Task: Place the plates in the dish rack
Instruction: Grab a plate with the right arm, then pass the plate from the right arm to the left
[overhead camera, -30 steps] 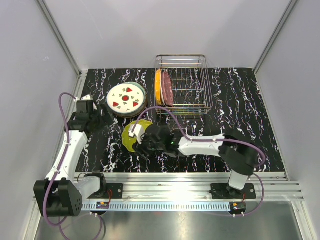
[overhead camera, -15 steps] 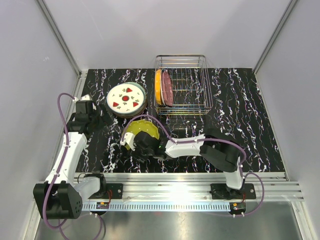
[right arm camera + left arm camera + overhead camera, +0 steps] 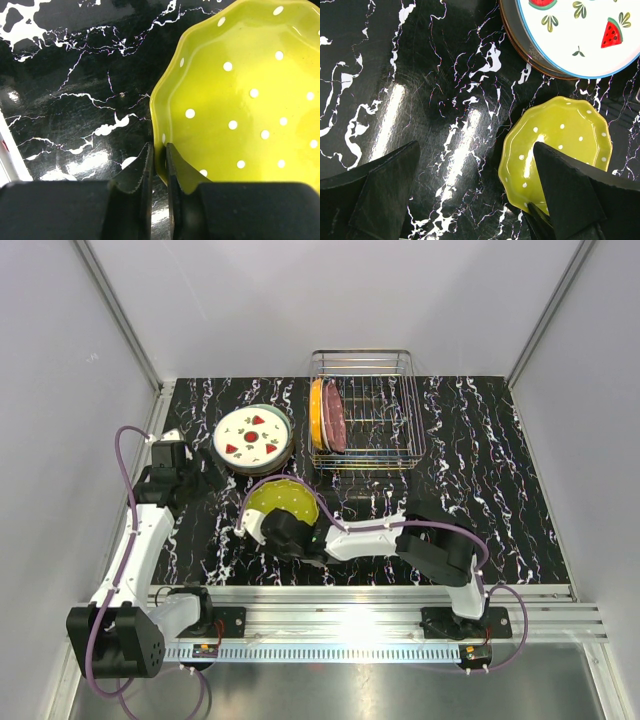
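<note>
- One dotted plate (image 3: 240,100) matters to me right now: yellow-green, scalloped, with white dots. It lies face up on the table (image 3: 480,460), left of centre and towards the arms' side.
- My right gripper (image 3: 158,152) has that plate by the rim. Its two fingers are clenched, one on each side of the edge, at the plate's near side as seen from above.
- From the wrist camera I cannot tell whether the pinched edge is off the table or touching it.
- Just beyond the dotted plate, near but not touching, sits a stack (image 3: 252,437) of plates. The top one is white with red watermelon slices and a blue rim, and a brown rim shows beneath it.
- The rack (image 3: 415,420) stands at the far edge, right of the stack.
- Three plates stand on edge at the rack's left end: an orange plate (image 3: 316,415) outermost, then a white one, and a dark red plate (image 3: 334,418) right beside it. The other slots hold nothing.
- My left gripper (image 3: 476,145) hangs above bare table, left of the stack, with its fingers spread wide and nothing between them.
- Through its camera I see both the stack and the dotted plate ahead.
</note>
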